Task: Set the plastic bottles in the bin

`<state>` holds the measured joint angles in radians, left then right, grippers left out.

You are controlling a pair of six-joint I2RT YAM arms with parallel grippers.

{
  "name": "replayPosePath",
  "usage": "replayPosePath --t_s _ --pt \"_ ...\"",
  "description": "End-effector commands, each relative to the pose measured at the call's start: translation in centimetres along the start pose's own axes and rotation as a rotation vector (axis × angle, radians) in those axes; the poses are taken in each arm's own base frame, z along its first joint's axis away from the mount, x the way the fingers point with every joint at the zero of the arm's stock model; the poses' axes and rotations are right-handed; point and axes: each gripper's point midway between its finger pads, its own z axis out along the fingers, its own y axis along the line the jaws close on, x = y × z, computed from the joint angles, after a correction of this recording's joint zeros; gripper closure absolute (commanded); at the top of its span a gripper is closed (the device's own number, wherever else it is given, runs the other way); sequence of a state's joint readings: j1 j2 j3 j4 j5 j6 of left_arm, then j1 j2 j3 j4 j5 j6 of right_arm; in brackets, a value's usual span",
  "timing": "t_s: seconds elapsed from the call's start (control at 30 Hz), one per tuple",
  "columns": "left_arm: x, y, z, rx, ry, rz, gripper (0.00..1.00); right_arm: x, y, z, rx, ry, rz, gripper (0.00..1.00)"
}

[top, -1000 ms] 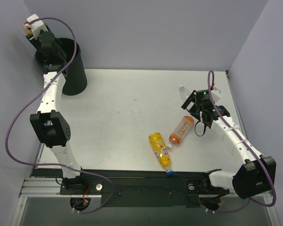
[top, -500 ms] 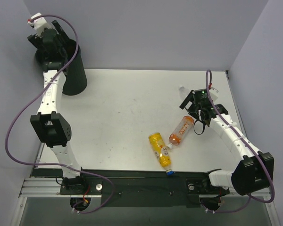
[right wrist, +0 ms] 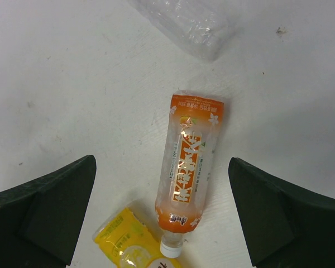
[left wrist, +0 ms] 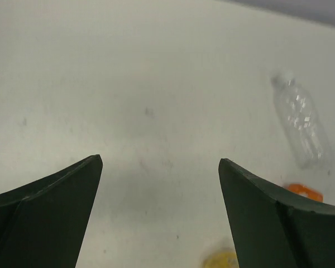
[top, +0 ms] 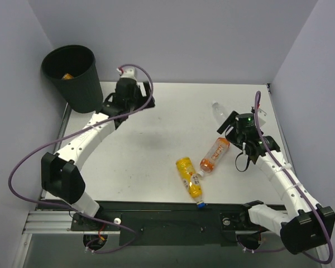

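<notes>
Starting with the biggest thing, the counter [top: 156, 123] is pale and scuffed, and the bin [top: 72, 78] stands off its 10 o'clock corner with a bit of orange showing inside, so at least one bottle seems to be in already. Three bottles lie on the counter. The orange bottle [top: 214, 154] and the yellow bottle [top: 188, 176] lie close together toward 4 o'clock. The clear bottle [top: 219, 109] lies toward 2 o'clock.

The left fingers [left wrist: 44, 201] are spread wide with nothing between them, hanging over bare counter near 11 o'clock. The right fingers [right wrist: 39, 206] are spread as well, one on each side of the orange bottle and above it — not touching it.

The right arm looks set to pick up the orange bottle, and there are several risks.
- The bottle is round and lies on its side, so an off-centre squeeze could roll it or squirt it out.
- Its cap end sits just beside the yellow bottle. A nudge could push the yellow bottle toward the 6 o'clock edge, where its own cap already lies.
- The clear bottle lies just beyond its base, and a sloppy descent could clip it.
- The bin is well away from the right arm — the carry would cross the left arm's space.
</notes>
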<state>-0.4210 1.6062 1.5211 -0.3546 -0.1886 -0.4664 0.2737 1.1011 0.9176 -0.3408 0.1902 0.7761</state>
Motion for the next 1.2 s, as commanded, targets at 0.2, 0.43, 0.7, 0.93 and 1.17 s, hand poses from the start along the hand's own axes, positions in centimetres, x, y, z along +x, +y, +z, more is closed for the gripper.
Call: replayPosePath --t_s 0.2,0.43,0.7,0.93,1.17 --pt "19.3 -6.6 -9.8 0.135 0.397 -0.089 0.03 2.8 -2.8 -1.3 0.023 0.025 -0.051 0.0" --pt "25.8 -9.9 -12.7 0.169 0.472 -0.105 0.03 5.5 -4.3 -1.1 0.048 0.051 -0.054 0.0" --pt "29.6 -12.8 -10.2 0.175 0.511 -0.099 0.03 3.3 -3.9 -2.0 0.061 0.004 -0.099 0.0" --pt "32.2 -12.9 -8.3 0.101 0.501 -0.018 0.03 2.2 -3.0 -2.4 0.047 -0.016 -0.104 0.0" --pt "33.4 -12.8 -6.7 0.063 0.502 0.016 0.03 3.0 -3.3 -1.8 0.056 0.007 -0.107 0.0"
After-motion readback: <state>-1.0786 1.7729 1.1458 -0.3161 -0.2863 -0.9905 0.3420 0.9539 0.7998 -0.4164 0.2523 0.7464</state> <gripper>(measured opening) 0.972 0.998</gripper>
